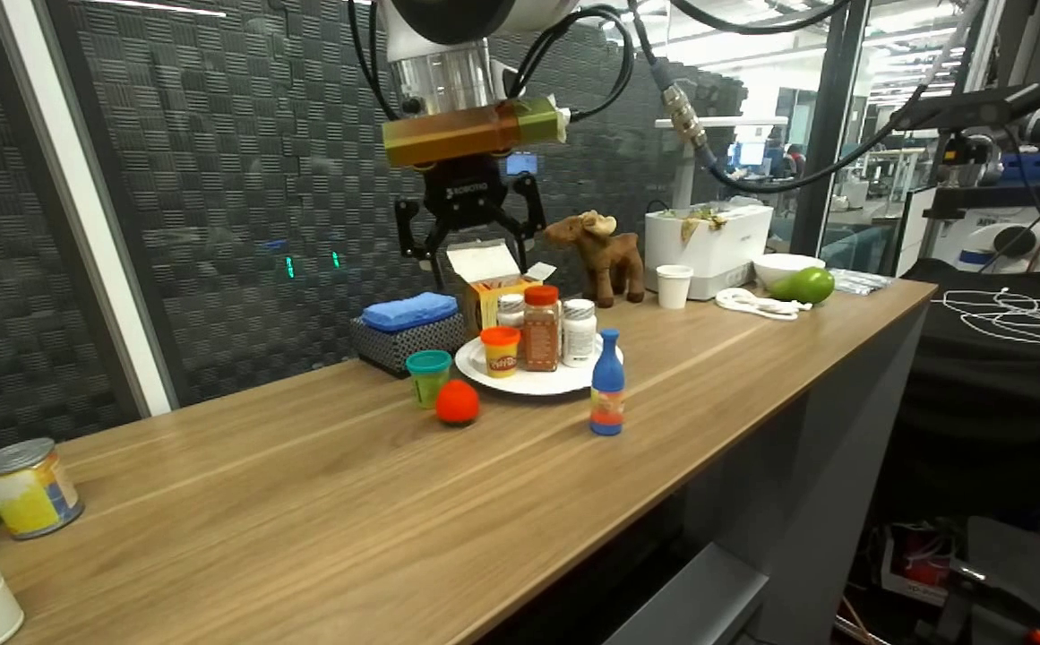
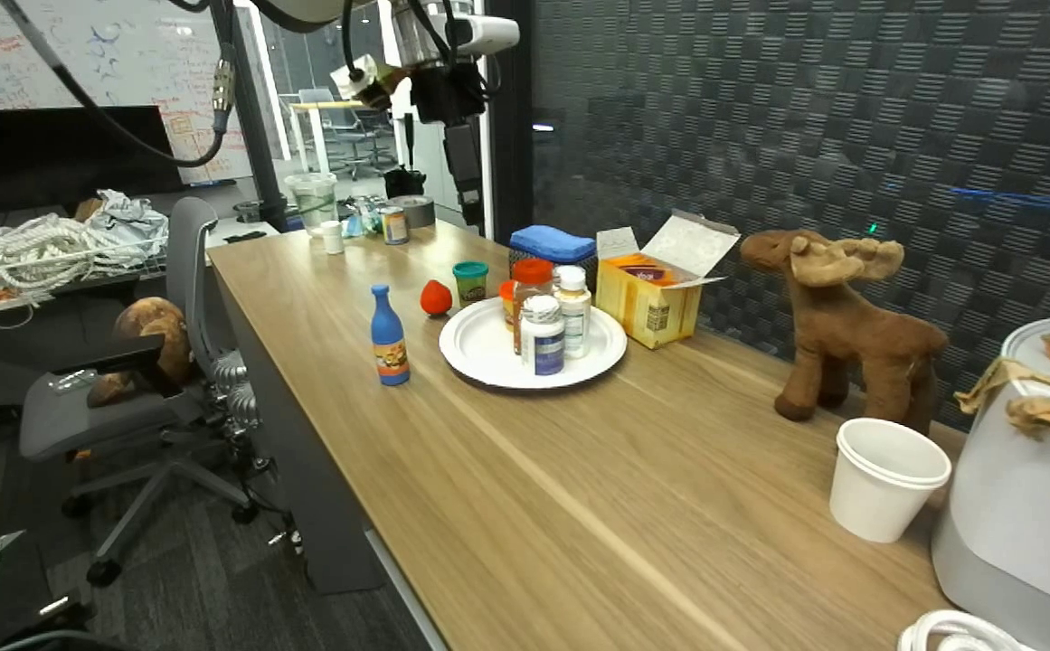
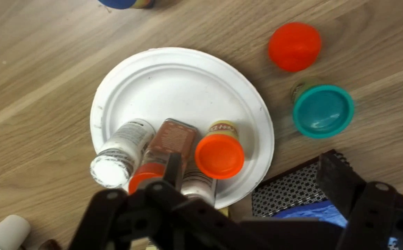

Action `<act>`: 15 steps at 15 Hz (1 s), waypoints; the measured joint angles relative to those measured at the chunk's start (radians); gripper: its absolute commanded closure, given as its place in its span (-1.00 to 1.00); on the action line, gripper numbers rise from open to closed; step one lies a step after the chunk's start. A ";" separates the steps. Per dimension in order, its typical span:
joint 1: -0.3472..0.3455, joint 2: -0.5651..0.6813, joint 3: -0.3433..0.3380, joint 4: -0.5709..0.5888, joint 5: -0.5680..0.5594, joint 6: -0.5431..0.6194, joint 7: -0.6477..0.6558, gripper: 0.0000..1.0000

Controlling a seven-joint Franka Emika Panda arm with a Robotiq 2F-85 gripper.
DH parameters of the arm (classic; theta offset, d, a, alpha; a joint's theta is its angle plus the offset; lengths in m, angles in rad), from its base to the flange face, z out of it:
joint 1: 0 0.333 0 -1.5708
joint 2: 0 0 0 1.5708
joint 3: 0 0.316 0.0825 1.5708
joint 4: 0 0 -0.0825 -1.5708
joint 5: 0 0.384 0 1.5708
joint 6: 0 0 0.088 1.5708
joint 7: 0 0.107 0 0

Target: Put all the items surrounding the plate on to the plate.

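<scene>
Loading of the plate [image 3: 177, 88], by our reckoning just past its midpoint. We count 4 items resting on it: in the wrist view, a white bottle [image 3: 126, 142] at the plate's lower left, then, going rightward, a red-capped jar [image 3: 171, 142] and an orange-lidded tub [image 3: 220, 152], with a 2nd white bottle [image 3: 198, 185] partly hidden below them. We count 3 items left on the counter [image 1: 305, 502]: a red rounded item [image 3: 294, 47] and a teal-lidded tub [image 3: 322, 110], each toward the upper right of the wrist view and off the plate, and a blue bottle [image 2: 390, 339], upright, left of centre in an exterior view. The pincer [image 3: 251, 168] is released, its jaws spread wide with nothing between them, along the bottom of the wrist view. We judge that 3 placements are left, for which the bare upper part of the plate appears to offer room; the yellow box [image 2: 656, 303] and brown stuffed animal [image 2: 859, 333] we take to lie outside the task.
</scene>
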 measured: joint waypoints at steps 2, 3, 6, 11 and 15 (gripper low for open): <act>-0.002 0.043 0.010 0.035 0.013 0.001 -0.057 -1.00; -0.005 0.071 0.011 0.054 0.024 0.005 -0.093 -1.00; -0.019 0.162 0.011 0.123 0.055 0.028 -0.182 -1.00; -0.018 0.277 0.012 0.257 0.092 0.042 -0.273 -1.00; -0.013 0.309 0.021 0.319 0.136 0.040 -0.317 -1.00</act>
